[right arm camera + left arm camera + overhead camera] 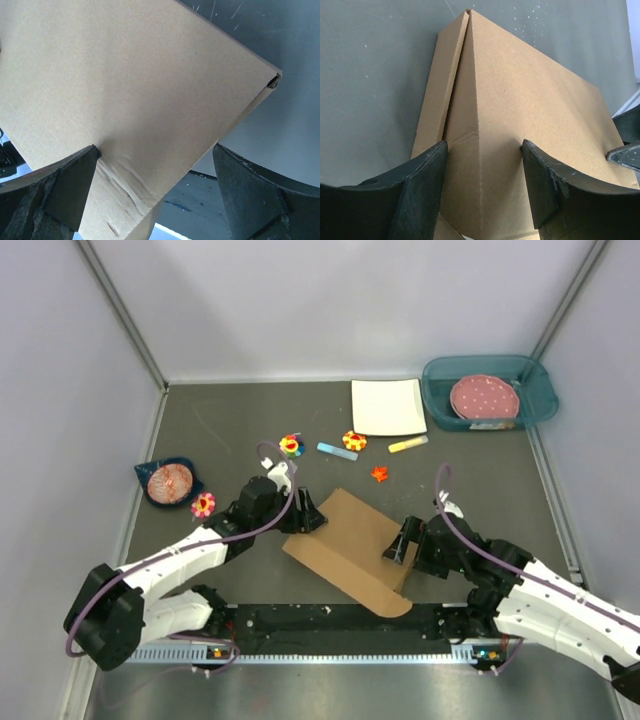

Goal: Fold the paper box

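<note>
The paper box (pixel 345 540) is brown cardboard, lying partly folded in the middle of the grey table, with a rounded tab toward the near edge. My left gripper (pixel 305 512) stands at its left corner. In the left wrist view it (pixel 484 145) is open, its fingers (pixel 427 190) straddling a raised crease of the paper box (pixel 535 100). My right gripper (pixel 403 540) is at the box's right side. In the right wrist view it (pixel 155 147) is wide open. The left finger touches the creased panel of the paper box (pixel 125 75), and the right finger is off the cardboard.
A white square plate (pixel 388 406) and a teal bin (pixel 535 390) holding a pink plate sit at the back right. A blue bowl (pixel 170 482) is at the left. Small flower toys (pixel 291 445), a red star (pixel 379 474) and two sticks (pixel 336 451) lie behind the box.
</note>
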### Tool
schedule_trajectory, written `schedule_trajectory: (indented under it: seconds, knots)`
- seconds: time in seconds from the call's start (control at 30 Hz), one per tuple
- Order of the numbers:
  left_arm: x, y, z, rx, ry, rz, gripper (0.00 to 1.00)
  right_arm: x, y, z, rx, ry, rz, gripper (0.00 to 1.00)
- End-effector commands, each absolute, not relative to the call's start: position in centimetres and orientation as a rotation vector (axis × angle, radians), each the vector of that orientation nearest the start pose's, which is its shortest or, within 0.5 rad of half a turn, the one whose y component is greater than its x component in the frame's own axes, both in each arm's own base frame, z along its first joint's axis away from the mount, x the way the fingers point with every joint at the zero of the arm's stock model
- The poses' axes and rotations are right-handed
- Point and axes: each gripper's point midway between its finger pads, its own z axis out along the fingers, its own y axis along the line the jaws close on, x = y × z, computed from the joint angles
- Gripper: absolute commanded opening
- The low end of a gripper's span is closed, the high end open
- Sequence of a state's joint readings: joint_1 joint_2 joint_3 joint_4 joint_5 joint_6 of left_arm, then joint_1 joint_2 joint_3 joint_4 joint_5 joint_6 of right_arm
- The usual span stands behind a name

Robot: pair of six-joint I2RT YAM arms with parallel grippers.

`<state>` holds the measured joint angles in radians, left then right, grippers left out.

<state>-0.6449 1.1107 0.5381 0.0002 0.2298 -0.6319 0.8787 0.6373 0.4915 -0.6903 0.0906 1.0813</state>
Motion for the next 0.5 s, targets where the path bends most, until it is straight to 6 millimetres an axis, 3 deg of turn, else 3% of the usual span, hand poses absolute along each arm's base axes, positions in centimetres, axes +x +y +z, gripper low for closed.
schedule_trajectory:
  seconds: [0.0,0.13,0.47]
  knots:
    - [19.1,-24.2,8.2,0.201,2.401,-0.996,0.65,12.9,19.1,8.7,0.286,2.529,0.783,0.99]
    - [18.1,-23.8,6.9,0.192,2.431,-1.01,0.64,14.8,19.6,8.3,0.206,2.531,0.688,0.99]
    - [18.4,-22.4,7.4,0.087,2.347,-0.977,0.63,20.7,21.1,10.8,0.052,2.489,0.569,0.99]
